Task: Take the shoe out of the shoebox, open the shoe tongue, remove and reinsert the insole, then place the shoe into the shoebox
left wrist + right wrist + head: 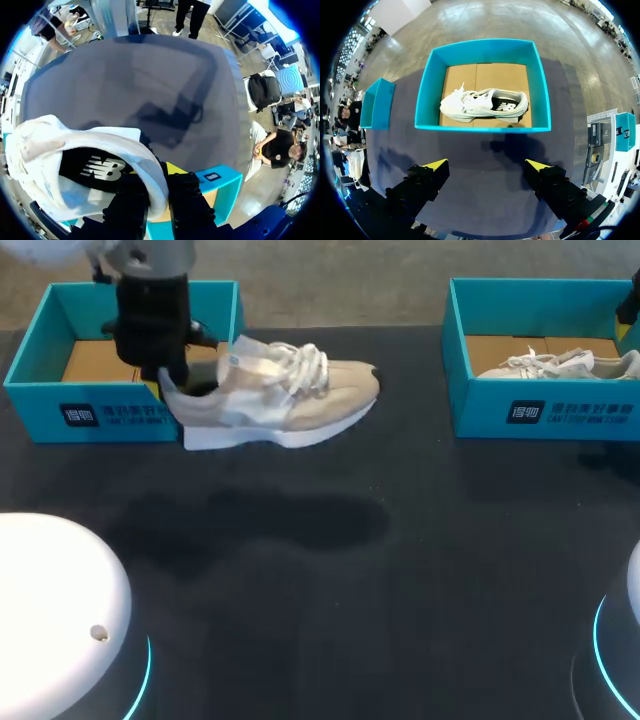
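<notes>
At the far left of the table (pixel 400 570) a teal left shoebox (pixel 30 350) is seen, open at the top, with its cardboard floor showing. Over its right front corner the left gripper (pixel 168 380) is positioned, and it is clamped on the heel of a beige and white shoe (pixel 280 395). In the left wrist view one finger is set inside the heel collar and the other outside it, so that the collar is pinched between them (pixel 159 185). The shoe (pixel 75 155) is held clear of the table, toe pointing to the right, outside the box and just beside it, and its shadow is cast on the dark surface below. A black insole (pixel 95 167) is seen lying inside the shoe.

At the right a right shoebox (pixel 455 380) is placed, and a second shoe (pixel 560 365), pale, is set upright within it. In the right wrist view the right gripper (pixel 486 167) is held above the table in front of this box (pixel 427 95), with its fingers wide apart and nothing between them.
</notes>
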{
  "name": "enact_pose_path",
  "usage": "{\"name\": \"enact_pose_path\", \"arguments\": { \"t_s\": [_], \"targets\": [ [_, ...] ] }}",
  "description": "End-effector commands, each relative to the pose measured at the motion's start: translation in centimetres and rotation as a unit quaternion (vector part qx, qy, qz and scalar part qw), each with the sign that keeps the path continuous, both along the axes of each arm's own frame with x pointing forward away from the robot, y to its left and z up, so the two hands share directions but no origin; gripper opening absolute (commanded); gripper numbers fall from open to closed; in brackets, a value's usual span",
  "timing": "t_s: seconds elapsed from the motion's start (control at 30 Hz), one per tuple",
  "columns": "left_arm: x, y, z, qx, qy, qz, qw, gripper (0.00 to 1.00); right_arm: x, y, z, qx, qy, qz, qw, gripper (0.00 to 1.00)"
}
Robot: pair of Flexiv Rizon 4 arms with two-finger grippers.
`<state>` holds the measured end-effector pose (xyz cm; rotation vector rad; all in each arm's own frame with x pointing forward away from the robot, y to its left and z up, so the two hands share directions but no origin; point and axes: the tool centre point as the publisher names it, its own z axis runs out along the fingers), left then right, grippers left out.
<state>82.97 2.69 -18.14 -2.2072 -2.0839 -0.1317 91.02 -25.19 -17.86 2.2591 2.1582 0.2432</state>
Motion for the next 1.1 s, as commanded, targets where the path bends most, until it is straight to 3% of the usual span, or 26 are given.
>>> {"name": "enact_pose_path", "arguments": {
  "t_s": [0.03, 0.13, 1.1],
  "targets": [
    [-1.35, -0.33, -0.09, -0.006, -0.054, -0.003, 0.999, 0.0, -0.09, 0.04, -0.04, 0.0, -0.001, 0.0, 1.0, 1.0],
    [-1.99, -0.5, -0.17, -0.021, -0.051, -0.003, 0.998, 0.0, -0.09, 0.04, -0.04, 0.0, -0.001, 0.0, 1.0, 1.0],
    [-1.99, -0.5, -0.17, -0.021, -0.051, -0.003, 0.998, 0.0, -0.09, 0.04, -0.04, 0.0, -0.001, 0.0, 1.0, 1.0]
  ]
}}
